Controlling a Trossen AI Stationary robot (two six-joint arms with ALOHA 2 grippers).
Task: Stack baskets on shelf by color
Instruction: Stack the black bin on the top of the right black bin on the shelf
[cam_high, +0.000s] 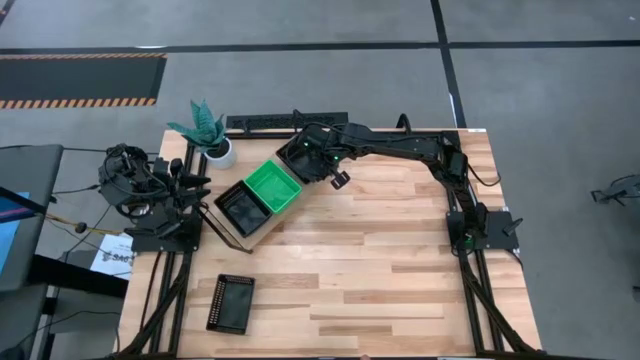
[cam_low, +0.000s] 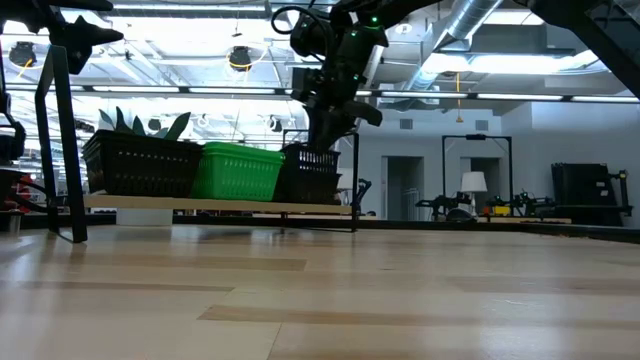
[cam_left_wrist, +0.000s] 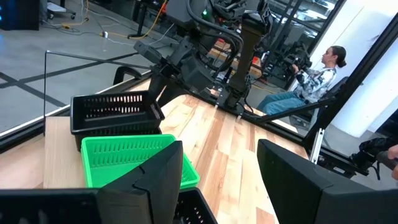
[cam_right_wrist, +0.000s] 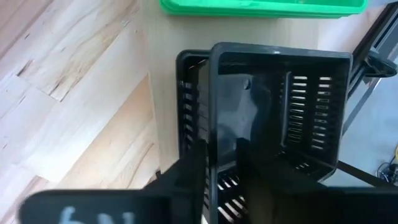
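While we look straight down on the table (cam_high: 400, 270), we count five baskets in all: four black and one green. Four of them sit in a row on the shelf (cam_high: 262, 232), the light-wood board lying at a slant near the table's far left corner. A black basket (cam_high: 240, 207) is at the nearer end, the green basket (cam_high: 273, 186) touches it in the middle, and two more black baskets (cam_high: 303, 158), one nested in the other, stand at the far end, close against the green one. The fourth black basket (cam_high: 231, 303) lies alone on the table near the front left, well apart from the shelf. From table height the row reads black, green, black, all upright on the board.

Our right gripper (cam_high: 318, 160) reaches across from the right side and hovers over the far-end black baskets. In its wrist view one finger (cam_right_wrist: 186, 180) is outside the upper basket's near wall and the other inside, astride it; we cannot tell whether they press on the wall or stand free of it.

Our left gripper (cam_left_wrist: 217, 177) waits at the table's left edge, its fingers spread apart with nothing between them. One potted plant (cam_high: 207, 133) stands just behind the shelf. One person (cam_left_wrist: 323, 71) sits in the room beyond the table.
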